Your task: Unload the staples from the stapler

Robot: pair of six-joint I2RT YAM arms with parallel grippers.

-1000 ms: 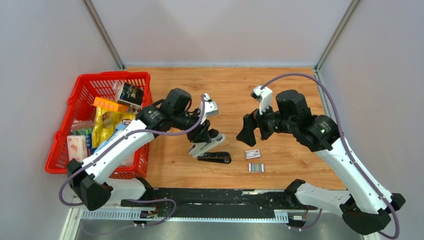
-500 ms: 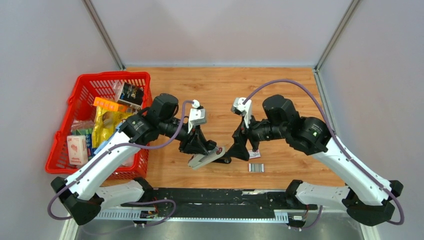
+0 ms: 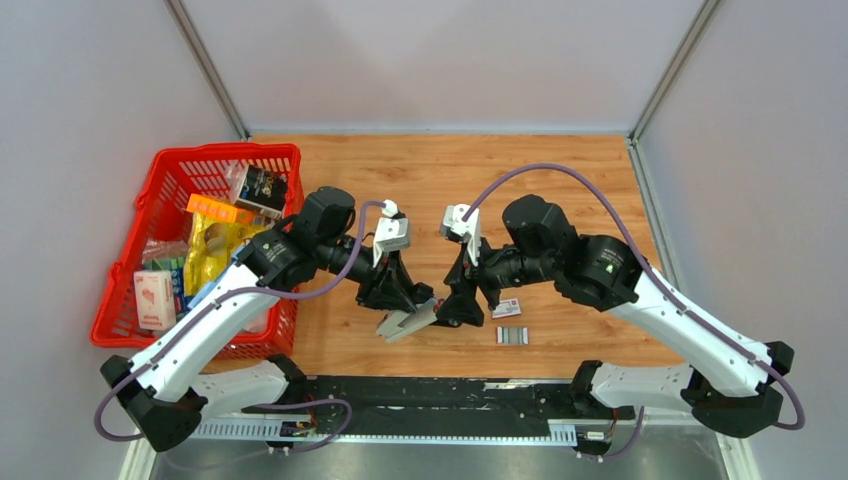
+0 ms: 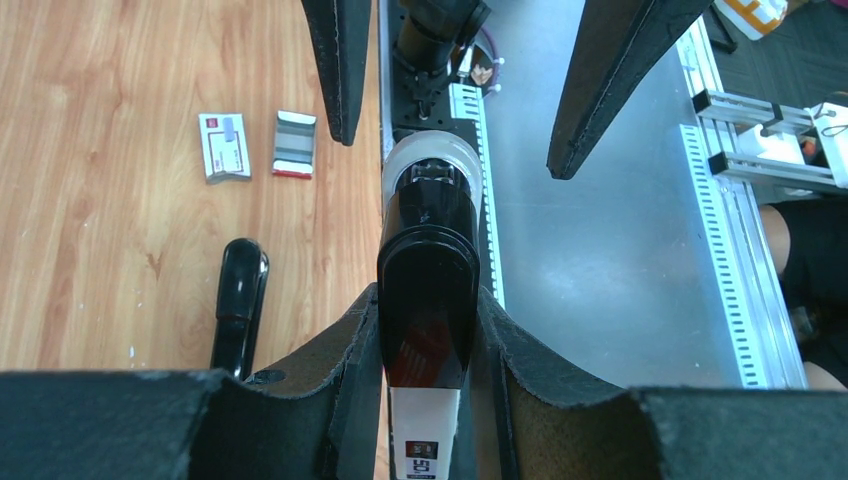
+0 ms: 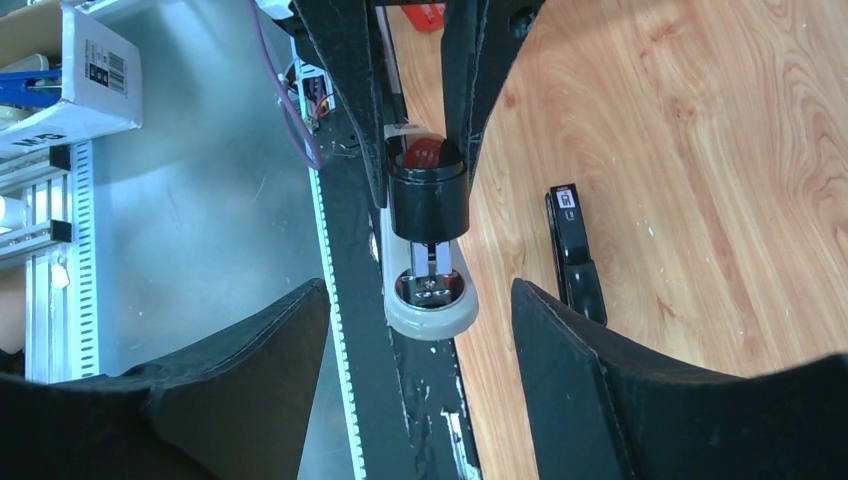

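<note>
My left gripper (image 3: pixel 398 298) is shut on a stapler (image 3: pixel 408 322) with a black top and a pale grey base, and holds it above the table. In the left wrist view the stapler (image 4: pixel 428 250) sits clamped between my pads. My right gripper (image 3: pixel 456 303) is open, and its fingers (image 4: pixel 335 60) stand either side of the stapler's grey front end (image 5: pixel 430 300) without touching it. A silvery ribbed strip of staples (image 3: pixel 511 335) lies on the wood, also seen in the left wrist view (image 4: pixel 295 144).
A second, all-black stapler (image 5: pixel 575 255) lies on the wood beside the held one. A small white-and-red box (image 3: pixel 505 309) lies by the staples. A red basket (image 3: pixel 170 175) full of items stands at the left. A black rail (image 3: pixel 450 392) runs along the near edge.
My left gripper has carried the stapler up and toward the near edge. My right gripper has swung left and closed in on the stapler's front end, still open.
</note>
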